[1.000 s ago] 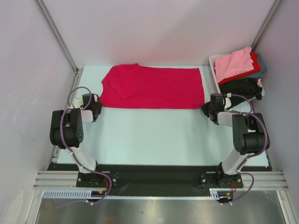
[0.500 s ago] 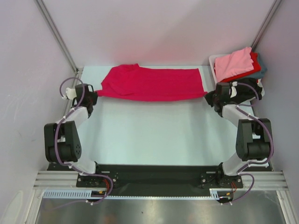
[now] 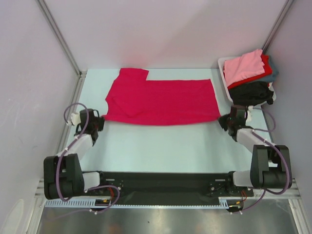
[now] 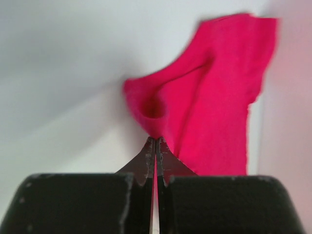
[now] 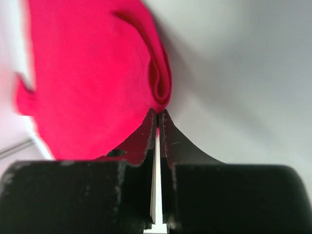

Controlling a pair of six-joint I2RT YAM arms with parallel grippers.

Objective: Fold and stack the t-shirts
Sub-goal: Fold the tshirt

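Handled garment: a crimson-magenta soft cloth t-shirt (image 3: 161,100) is lying spread across the far half of the pale, smooth table (image 3: 161,144). One sleeve is sticking out at its far-left corner, and its near hem is running from one of my arms to the other.
Left fingers: my left fingers (image 4: 146,161) are pressing together on the near-left corner of the crimson t-shirt. In the wrist view a small pucker of cloth is bunching right at the tips, and the rest is fanning away up and to the right.
Right fingers: my right fingers (image 5: 148,131) are clamping the near-right corner of the same shirt. A rolled lip of cloth is sitting just above the tips, and the body of the shirt is spreading off to the left.
Left arm: my left arm (image 3: 80,141) is reaching low along the left edge of the table.
Right arm: my right arm (image 3: 248,136) is reaching low along the right edge, just in front of the bin.
Container: a white plastic bin (image 3: 225,73) is standing at the far-right corner of the table.
Contents, top: a light pink t-shirt (image 3: 243,66) is lying uppermost.
Contents, beneath: a red t-shirt (image 3: 264,62) is showing under the pink one, and a grey-teal t-shirt (image 3: 274,69) is peeking out at the right.
Contents, near end: a black t-shirt (image 3: 251,90) is slumping over the near end of the bin.
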